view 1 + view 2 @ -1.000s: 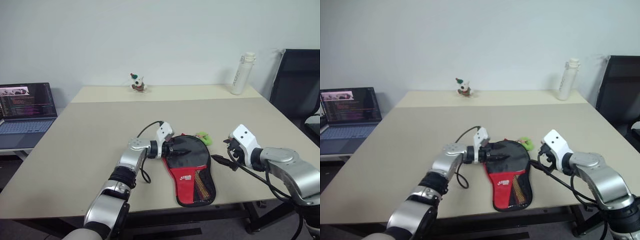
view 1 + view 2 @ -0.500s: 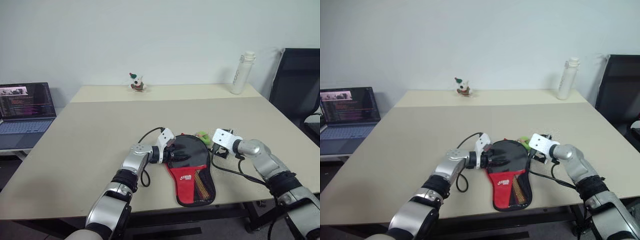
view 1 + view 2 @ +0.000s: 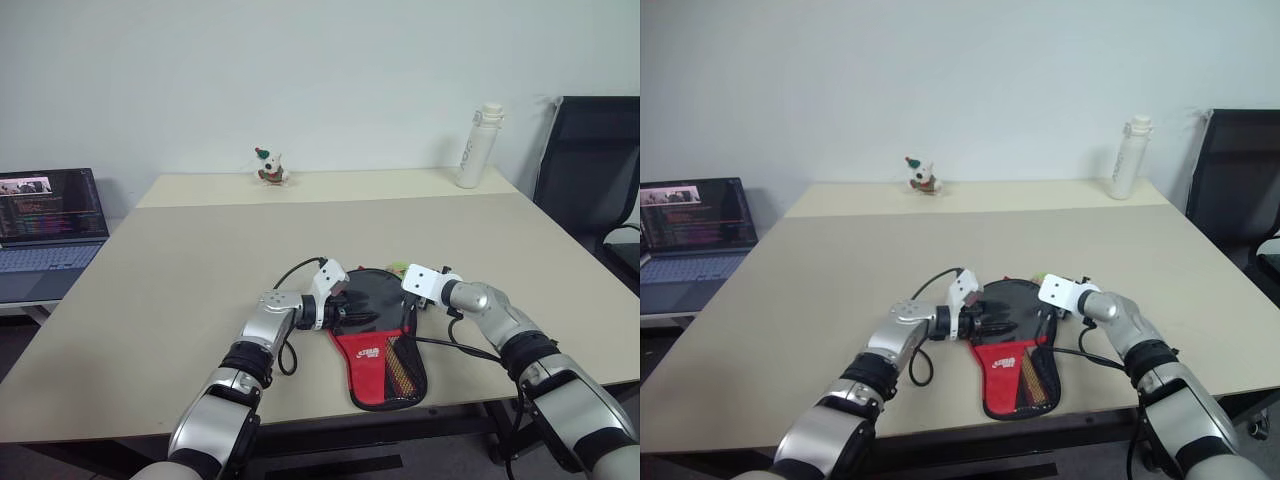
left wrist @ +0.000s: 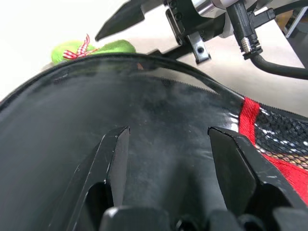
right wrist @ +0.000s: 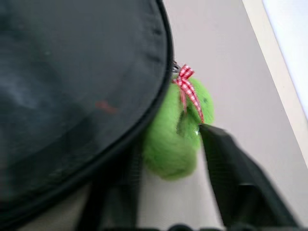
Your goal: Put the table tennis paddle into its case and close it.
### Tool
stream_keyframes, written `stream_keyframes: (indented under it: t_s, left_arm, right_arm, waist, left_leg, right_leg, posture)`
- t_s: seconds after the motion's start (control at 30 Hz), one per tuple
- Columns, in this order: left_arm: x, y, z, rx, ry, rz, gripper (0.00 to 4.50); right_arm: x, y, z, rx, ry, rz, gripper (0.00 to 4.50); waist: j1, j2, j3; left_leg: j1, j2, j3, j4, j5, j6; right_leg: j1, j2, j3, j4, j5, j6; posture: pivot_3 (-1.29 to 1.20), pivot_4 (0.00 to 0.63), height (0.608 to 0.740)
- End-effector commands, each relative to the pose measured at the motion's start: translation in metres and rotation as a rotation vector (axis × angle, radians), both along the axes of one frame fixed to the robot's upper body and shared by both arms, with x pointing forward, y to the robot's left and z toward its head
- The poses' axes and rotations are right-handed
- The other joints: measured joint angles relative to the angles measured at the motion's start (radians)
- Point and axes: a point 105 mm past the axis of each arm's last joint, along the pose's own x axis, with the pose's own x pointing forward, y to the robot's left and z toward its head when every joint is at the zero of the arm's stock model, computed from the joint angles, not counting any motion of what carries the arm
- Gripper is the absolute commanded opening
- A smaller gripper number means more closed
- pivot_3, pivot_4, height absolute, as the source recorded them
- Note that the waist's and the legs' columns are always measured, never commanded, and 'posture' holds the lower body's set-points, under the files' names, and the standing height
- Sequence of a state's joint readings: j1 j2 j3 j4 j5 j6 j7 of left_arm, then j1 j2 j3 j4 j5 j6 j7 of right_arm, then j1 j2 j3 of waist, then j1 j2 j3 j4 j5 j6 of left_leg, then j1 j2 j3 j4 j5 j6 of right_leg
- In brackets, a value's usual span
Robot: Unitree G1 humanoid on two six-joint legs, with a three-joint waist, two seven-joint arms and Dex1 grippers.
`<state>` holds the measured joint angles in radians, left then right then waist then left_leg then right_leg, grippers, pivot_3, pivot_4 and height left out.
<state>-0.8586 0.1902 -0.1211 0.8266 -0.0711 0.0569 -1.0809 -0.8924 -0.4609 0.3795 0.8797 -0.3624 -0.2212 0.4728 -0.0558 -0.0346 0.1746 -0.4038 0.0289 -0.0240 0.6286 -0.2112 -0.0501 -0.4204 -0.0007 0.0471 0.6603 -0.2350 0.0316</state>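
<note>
The case (image 3: 372,362) lies flat on the table, its black round part toward the far side and its red part with the mesh pocket toward me. The table tennis paddle is hidden. My left gripper (image 3: 362,306) rests on the black fabric (image 4: 159,106), open with nothing between its fingers. A fuzzy green charm with a red checked ribbon (image 5: 168,154) hangs at the case's far right edge by the zip. My right gripper (image 5: 171,139) has come in from the right, and its fingers close about the case's edge by the charm.
A laptop (image 3: 50,215) stands open on a side desk at the left. At the table's far edge are a small figurine (image 3: 270,166) and a white bottle (image 3: 472,147). A black chair (image 3: 590,170) stands at the right. Cables trail from both wrists over the table (image 3: 200,250).
My right arm swung in from the right to the case's far right edge, rolled, and its fingers narrowed about the rim by the green charm. The left gripper stayed on the case.
</note>
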Motion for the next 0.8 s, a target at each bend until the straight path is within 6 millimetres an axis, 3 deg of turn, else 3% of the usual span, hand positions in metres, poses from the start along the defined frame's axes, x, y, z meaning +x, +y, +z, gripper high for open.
stream_keyframes:
  t_s: [0.03,0.1,0.5,0.8]
  left_arm:
    - [0.003,-0.012,0.012,-0.003,-0.038,-0.03,2.83]
    - [0.002,-0.016,0.01,0.012,-0.033,-0.052,2.83]
    - [0.002,-0.028,-0.003,0.011,0.008,-0.063,2.83]
    - [0.001,-0.04,-0.003,-0.049,0.061,-0.055,2.83]
  right_arm:
    - [0.003,0.003,0.021,0.015,-0.055,0.027,0.55]
    - [0.003,0.002,0.022,0.012,-0.054,0.029,0.04]
    - [-0.011,-0.025,0.03,-0.02,-0.016,0.024,0.04]
    - [-0.084,-0.031,0.006,-0.043,0.107,0.093,0.04]
  waist:
    - [0.0,0.0,0.0]
    - [0.0,0.0,0.0]
    - [0.002,0.0,0.0]
    - [0.018,0.0,0.0]
  left_leg:
    - [0.0,0.0,0.0,0.0,0.0,0.0]
    - [0.0,0.0,0.0,0.0,0.0,0.0]
    - [0.0,-0.001,0.0,0.0,0.0,0.0]
    - [0.001,-0.001,0.0,0.001,0.0,0.0]
  right_leg:
    - [0.0,0.0,0.0,0.0,0.0,0.0]
    - [0.0,0.0,0.0,0.001,0.0,0.0]
    - [0.001,0.0,0.0,0.0,0.0,0.001]
    - [0.001,0.0,0.0,0.0,-0.001,0.001]
  posture:
    - [0.0,0.15,0.74]
    - [0.0,0.15,0.74]
    - [0.0,0.15,0.74]
    - [0.0,0.15,0.74]
